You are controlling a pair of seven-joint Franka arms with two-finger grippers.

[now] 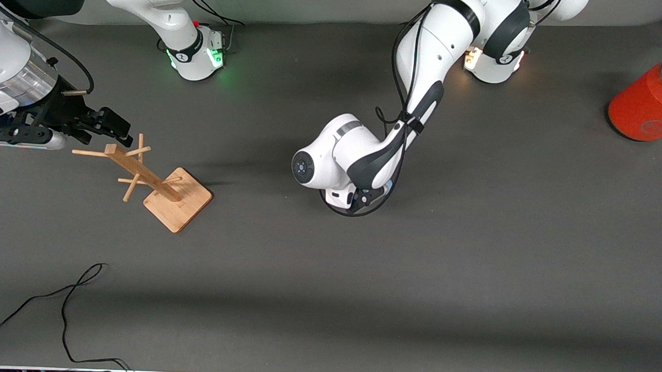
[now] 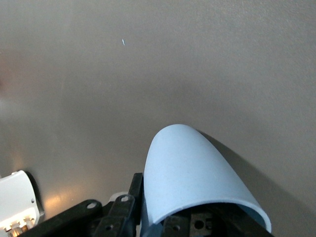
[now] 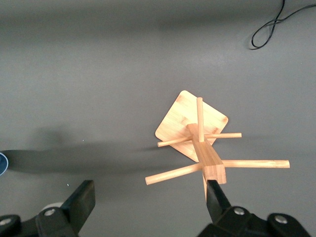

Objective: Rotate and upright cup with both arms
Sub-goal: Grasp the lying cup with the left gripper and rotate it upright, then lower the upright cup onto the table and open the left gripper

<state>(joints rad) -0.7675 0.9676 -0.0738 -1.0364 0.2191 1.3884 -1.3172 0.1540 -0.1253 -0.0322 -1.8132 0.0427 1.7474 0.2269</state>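
Starting at the right arm's end of the table, my right gripper [image 1: 114,128] hangs over the top of the wooden peg rack [image 1: 163,188] with its jaws spread wide and nothing in them; that arm is waiting. My worry there is that if I bring it across toward the cup without lifting first, a finger could catch a peg and tip the rack. At mid table the left gripper [image 1: 363,198] is down low, just above the surface, and the cup [image 2: 192,173] sits right at it, its light-blue wall showing in the lower middle of the left wrist view. The cup looks upright rather than tilted. The gripper has closed on it. If the hold is only on the thin wall, I judge the smooth tapered cup could slip or spin out as I rotate it, and it could drop at the handover if the right gripper arrives off-centre. The orange cylinder [image 1: 650,101] lies well apart at the left arm's end and is no threat. By my count there are one cup, one peg rack, one orange cylinder, one loose black cable [image 1: 65,303] and two arms.
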